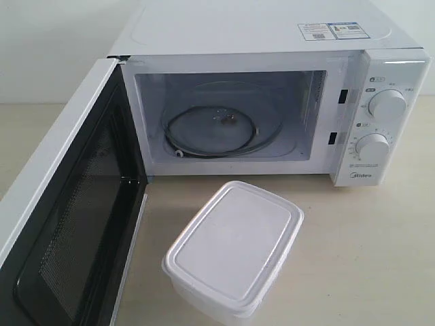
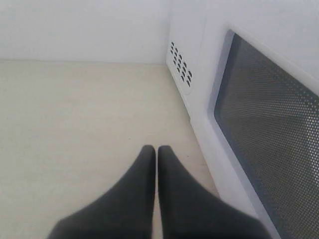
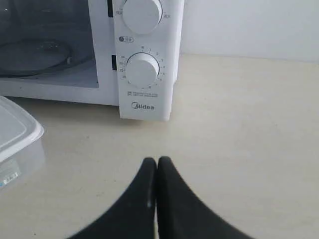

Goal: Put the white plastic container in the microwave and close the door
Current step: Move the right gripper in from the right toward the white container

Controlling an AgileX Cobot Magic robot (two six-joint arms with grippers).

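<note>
The white plastic container (image 1: 234, 250) stands lidded on the table in front of the microwave (image 1: 272, 41), whose cavity holds a glass turntable (image 1: 217, 129). The door (image 1: 68, 224) is swung wide open to the left. Neither gripper shows in the exterior view. In the left wrist view my left gripper (image 2: 156, 149) is shut on nothing, above the table beside the door's outer mesh window (image 2: 274, 144). My right gripper (image 3: 156, 161) is shut and empty, in front of the dial panel (image 3: 142, 69); the container's corner (image 3: 15, 132) lies off to its side.
The microwave's side wall carries vent slots (image 2: 180, 67). A pale wall runs behind the beige table (image 1: 367, 258). The open door takes up the left front of the table in the exterior view.
</note>
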